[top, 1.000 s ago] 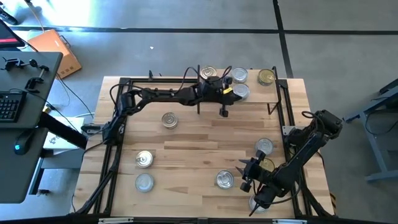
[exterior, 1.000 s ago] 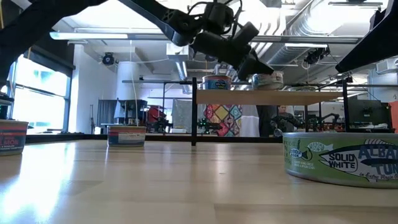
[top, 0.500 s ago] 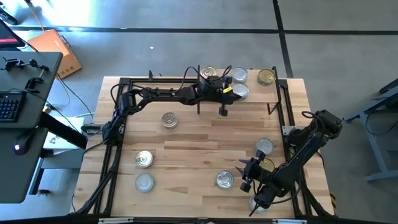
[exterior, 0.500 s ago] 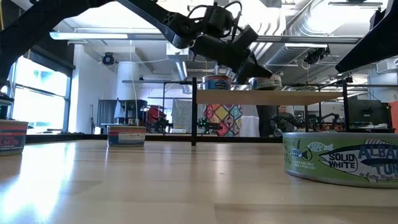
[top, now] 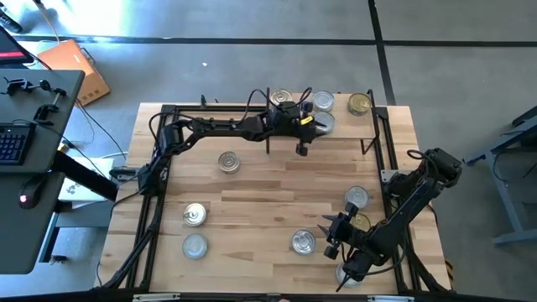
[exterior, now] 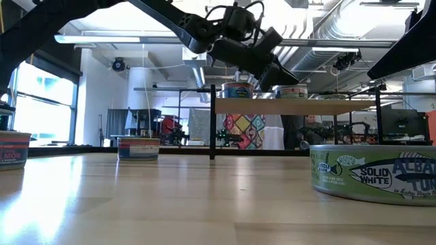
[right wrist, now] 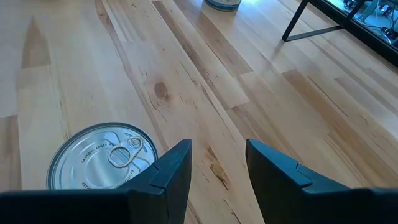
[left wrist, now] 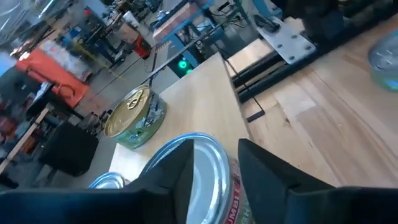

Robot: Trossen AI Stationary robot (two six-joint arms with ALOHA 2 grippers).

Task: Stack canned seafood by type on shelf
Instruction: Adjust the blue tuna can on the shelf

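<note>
The butcher-block surface (top: 268, 189) was seen from above on a grey concrete floor (top: 252, 59), framed by black rails. At its far edge stood the shelf (top: 336, 138), a small light-wood platform on thin black legs. Four tins were on it: one at the left end (top: 281, 98), one silver tin (top: 323, 102) behind, a gold-toned tin (top: 359, 104) at the right end, and a silver tin (top: 323, 124) between the jaws of the left gripper (top: 312, 122), which reached across from the left. In the left wrist view the jaws were narrowly set around this tin's rim (left wrist: 208, 171), with the gold-toned tin (left wrist: 134, 117) nearby on the shelf.

On the surface itself seven tins were scattered: one (top: 227, 161) left of centre, two (top: 195, 215) (top: 195, 245) near the front left, one (top: 303, 242) at front centre, one (top: 357, 197) on the right, and two (top: 348, 275) partly hidden under the right arm. The right gripper (top: 330, 239) hovered low just beside the front-centre tin; its jaws were parted and empty, a pull-tab lid (right wrist: 102, 163) lying next to them.

A dark desk with a keyboard (top: 13, 143) stood left of the surface, with an orange box (top: 75, 71) on the floor. In the low view a green tuna tin labelled "SOLID WHITE" (exterior: 373, 171) filled the near right, and a workshop with ceiling ducts (exterior: 327, 27) and windows (exterior: 34, 102) lay behind.
</note>
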